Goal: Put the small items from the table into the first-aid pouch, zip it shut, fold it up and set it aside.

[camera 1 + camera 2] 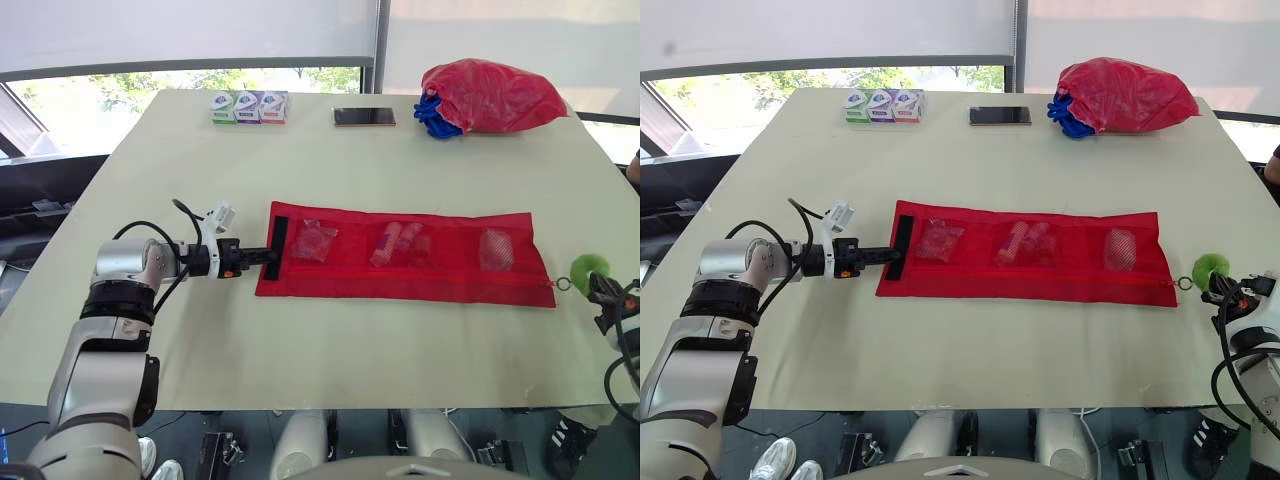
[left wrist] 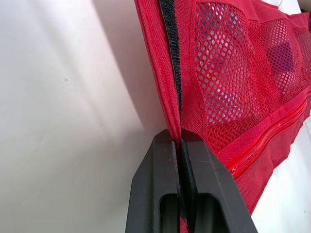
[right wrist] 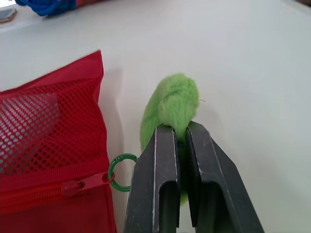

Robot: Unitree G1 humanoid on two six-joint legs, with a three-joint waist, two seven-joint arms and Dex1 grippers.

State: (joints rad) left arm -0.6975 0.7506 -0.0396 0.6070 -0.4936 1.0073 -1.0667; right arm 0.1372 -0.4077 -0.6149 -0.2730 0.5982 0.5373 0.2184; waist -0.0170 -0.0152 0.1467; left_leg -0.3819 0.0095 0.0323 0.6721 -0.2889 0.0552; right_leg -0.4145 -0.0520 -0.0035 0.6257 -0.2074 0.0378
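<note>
Red pouch [image 1: 400, 285] was pinched at its edge by left gripper [image 1: 270, 257]; right gripper [image 3: 179, 128] clamped green pompom [image 3: 170, 102]. Zip [image 3: 48, 194] probably closed; overpull could snap ring [image 3: 110, 171].

Small items [image 1: 400, 243] indistinct inside pouch [image 1: 400, 286], boxes [image 1: 248, 106] unreadably small

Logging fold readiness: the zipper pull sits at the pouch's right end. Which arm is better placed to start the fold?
Left, probably: the left gripper is shut on the pouch edge, while the right gripper only pinches the green pompom.
</note>
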